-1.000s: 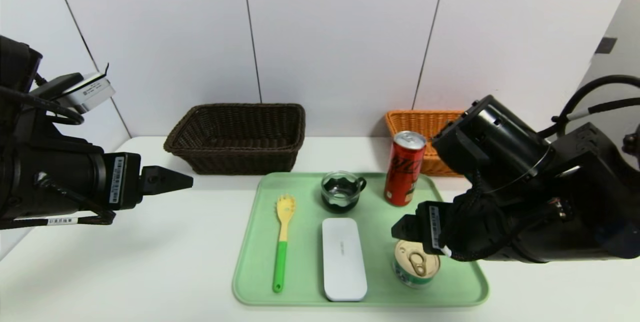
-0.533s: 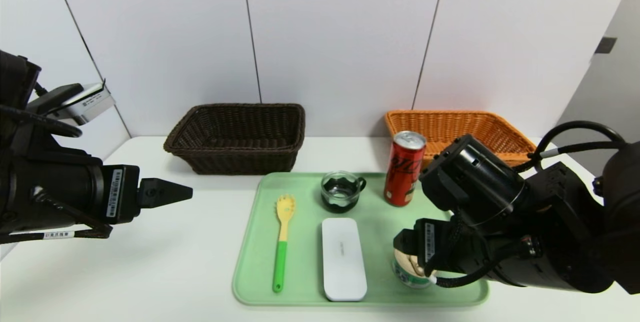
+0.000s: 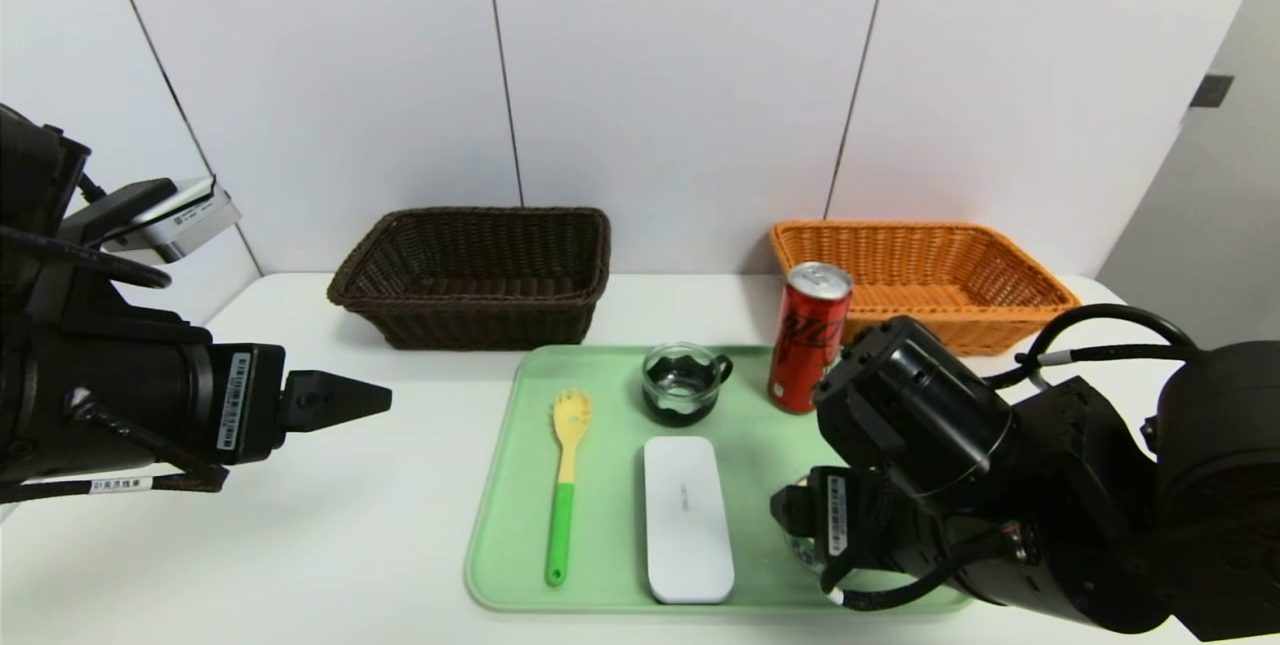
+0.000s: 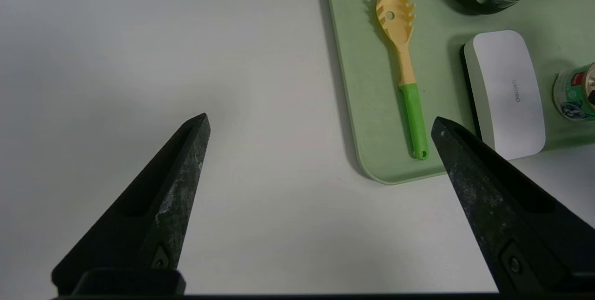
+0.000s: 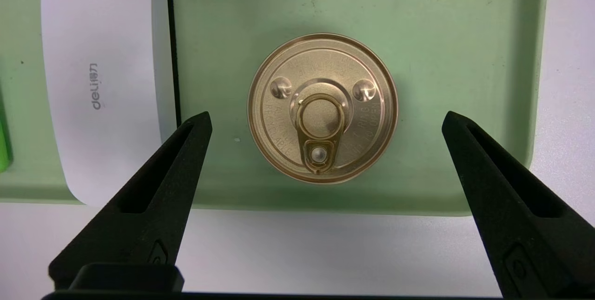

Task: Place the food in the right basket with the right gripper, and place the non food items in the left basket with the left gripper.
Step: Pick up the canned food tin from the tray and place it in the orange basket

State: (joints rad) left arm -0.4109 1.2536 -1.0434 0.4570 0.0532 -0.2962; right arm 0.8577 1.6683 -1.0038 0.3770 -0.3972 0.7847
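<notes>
Gold-lidded tin can [image 5: 322, 108] sat on the green tray [image 5: 441, 25]; right gripper [image 5: 325, 125] hovered above, fingers wide. Left gripper [image 4: 320, 124] waited over the table, spread wide.

The tin can [image 5: 322, 108] has a shiny metal lid. The green tray [image 5: 441, 35] looks matt plastic, smooth. Both baskets [image 3: 478, 265] are woven wicker.

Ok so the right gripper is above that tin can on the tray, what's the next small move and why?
Probably lower straight down, then close. In the right wrist view the right gripper is open with the tin can centred between its fingers, still seen from above. The left gripper waits open over the table.
</notes>
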